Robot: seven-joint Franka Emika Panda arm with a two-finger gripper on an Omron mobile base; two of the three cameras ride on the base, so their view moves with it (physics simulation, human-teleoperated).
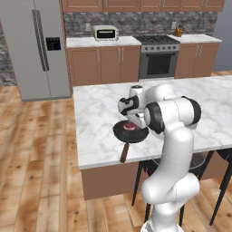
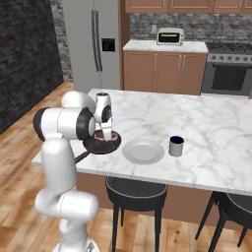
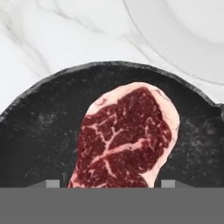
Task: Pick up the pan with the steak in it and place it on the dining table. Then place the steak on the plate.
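Domestic kitchen, rendered. A stainless double-door refrigerator (image 1: pixel 37 47) stands beside brown wood base cabinets (image 1: pixel 102 65) under a marble counter carrying a toaster oven (image 1: pixel 105 32); a steel gas range with oven (image 1: pixel 158 56) sits against a grey stone backsplash (image 1: pixel 136 22). In front, a marble-topped island serves as dining tabletop (image 2: pixel 211 128), with dark round stools (image 2: pixel 137 193) beneath its edge, on wood plank flooring (image 1: pixel 36 167).

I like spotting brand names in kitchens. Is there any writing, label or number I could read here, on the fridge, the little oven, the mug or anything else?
No readable text anywhere.
Fridge: dark dispenser panel, no legible marks.
Toaster oven: too small to read.
Mug, plate, pan: plain.
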